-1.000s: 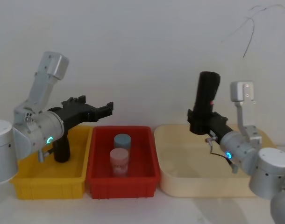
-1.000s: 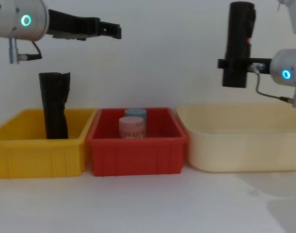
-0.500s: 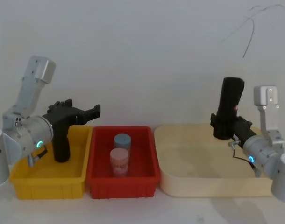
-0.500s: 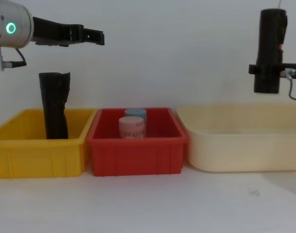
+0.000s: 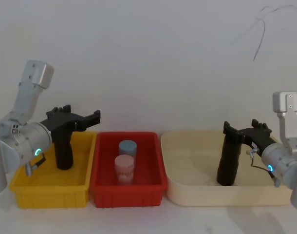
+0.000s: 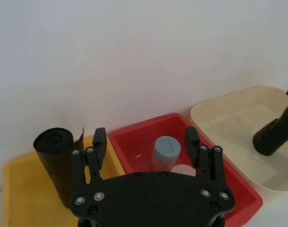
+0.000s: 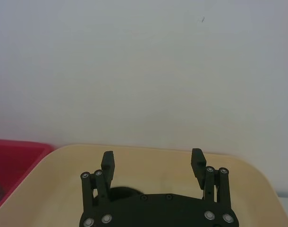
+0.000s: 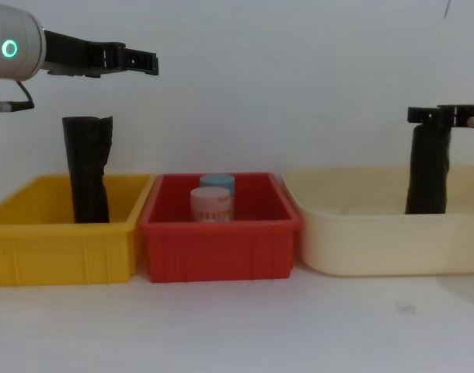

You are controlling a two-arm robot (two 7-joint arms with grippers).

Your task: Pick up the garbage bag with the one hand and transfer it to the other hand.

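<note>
Changes since a second ago: the garbage bag (image 5: pixel 229 163), then held high above the cream tray (image 5: pixel 197 192), has come down into it; the right hand (image 7: pixel 152 157) has let go of it; the left hand (image 6: pixel 145 136) has drawn back toward the worktop's left edge.

Item 1, garbage bag. Black roll, standing nearly upright on the floor of the cream tray, its top well above the tray's rim. Location: right end of the worktop (image 8: pixel 221 326).

Item 2, right hand, blue ring light. Fingers spread apart, level with the roll's top end, one to each side of it, not closed on it. Whether a finger touches the roll cannot be told.

Item 3, left hand, green-teal ring light. Fingers apart, holding nothing, hanging level above the yellow bin (image 5: pixel 22 187) at the worktop's left end.

Item 4, second black roll (image 5: pixel 64 148). Upright in the yellow bin, a loose flap at its top, below the left hand and apart from it.

Item 5, red bin (image 5: pixel 126 192). Between the yellow bin and the cream tray, just beside both. Contents: a blue-lidded jar (image 5: pixel 127 147) at the back, a pink jar (image 5: pixel 124 168) just in front.
</note>
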